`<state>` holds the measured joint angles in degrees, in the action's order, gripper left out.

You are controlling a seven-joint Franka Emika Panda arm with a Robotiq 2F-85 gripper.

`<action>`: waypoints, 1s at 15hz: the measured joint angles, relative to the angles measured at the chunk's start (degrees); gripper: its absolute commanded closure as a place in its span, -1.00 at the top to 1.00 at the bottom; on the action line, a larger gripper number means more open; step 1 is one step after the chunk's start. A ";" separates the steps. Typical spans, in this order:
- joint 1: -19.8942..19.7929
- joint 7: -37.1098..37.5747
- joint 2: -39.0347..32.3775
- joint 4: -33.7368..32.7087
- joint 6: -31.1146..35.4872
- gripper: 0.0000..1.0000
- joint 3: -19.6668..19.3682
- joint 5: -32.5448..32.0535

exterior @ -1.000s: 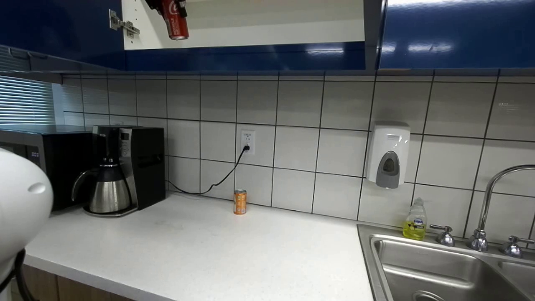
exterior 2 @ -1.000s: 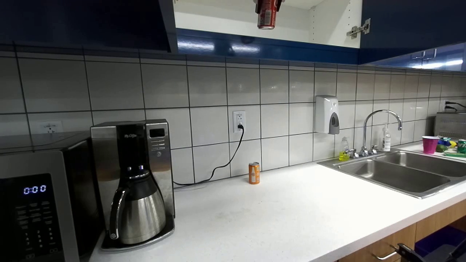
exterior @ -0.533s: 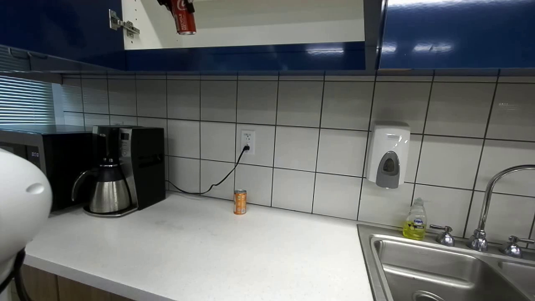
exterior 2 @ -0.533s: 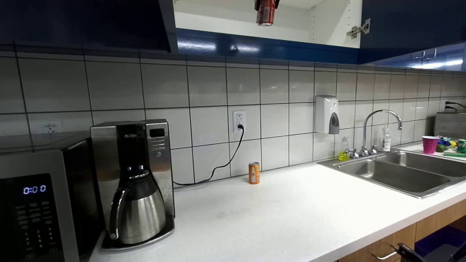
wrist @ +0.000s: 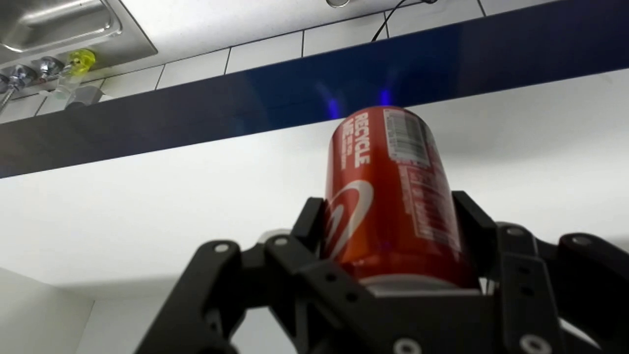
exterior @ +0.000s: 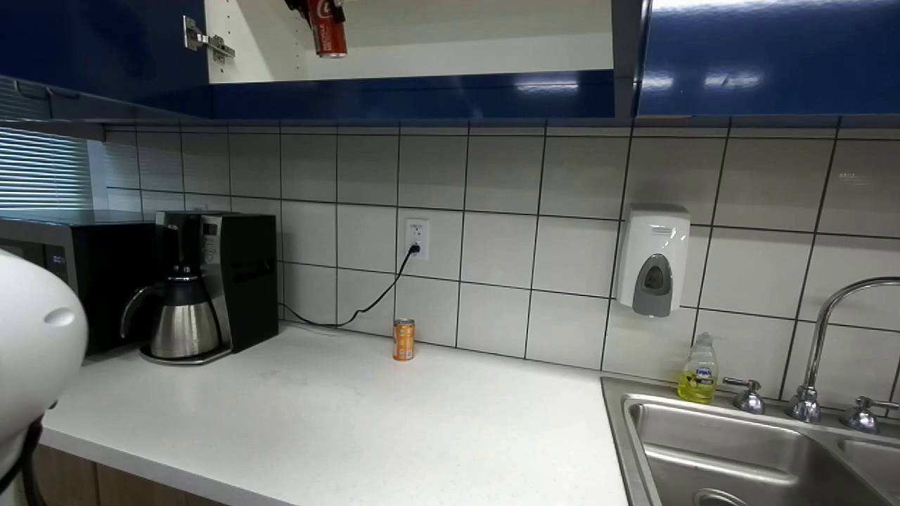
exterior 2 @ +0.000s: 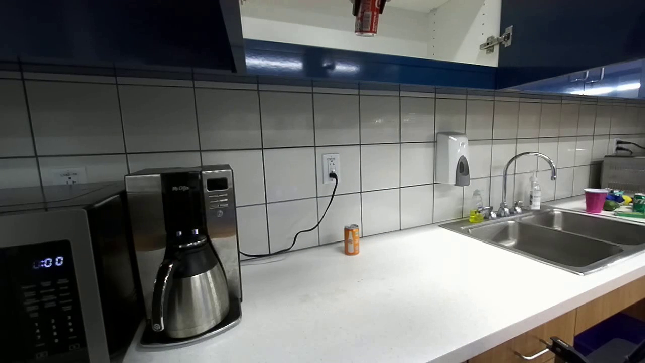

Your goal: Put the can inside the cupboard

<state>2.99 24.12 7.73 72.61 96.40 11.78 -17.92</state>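
Jaws clenched on sides of red soda can [wrist: 388, 196]. Open blue cupboard [exterior: 478, 42] behind jaws; orange can [exterior 2: 351, 240] on desk [exterior 2: 322, 302] well below them.

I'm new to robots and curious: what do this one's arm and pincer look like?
The visible arm section is smooth, rounded and white, with an oval dimple and black cabling beneath. The pincer is black, made of jointed links with pale round fasteners.
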 measured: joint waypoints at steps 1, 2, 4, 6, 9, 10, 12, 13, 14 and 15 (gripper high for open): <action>0.00 0.00 -0.90 -0.97 -0.23 -0.18 -0.27 0.00; 0.00 0.00 -1.77 -1.83 -0.34 -0.18 -0.51 0.00; -0.02 0.00 -3.61 -3.37 -0.39 -0.18 -1.02 -0.01; -0.06 0.00 -5.50 -4.88 -0.42 -0.18 -1.54 -0.01; -0.07 0.00 -8.32 -7.30 -0.45 -0.18 -2.35 -0.01; -0.07 0.00 -9.16 -8.10 -0.47 -0.18 -2.60 -0.01; -0.07 0.00 -10.77 -9.72 -0.59 -0.18 -3.00 -0.01; -0.07 0.00 -11.52 -10.50 -0.67 -0.18 -3.18 -0.01; -0.07 0.00 -12.21 -11.31 -0.77 -0.18 -3.35 -0.01; -0.07 0.00 -12.85 -12.04 -0.94 -0.18 -3.48 -0.01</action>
<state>2.92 24.12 -5.11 60.56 95.46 8.30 -17.93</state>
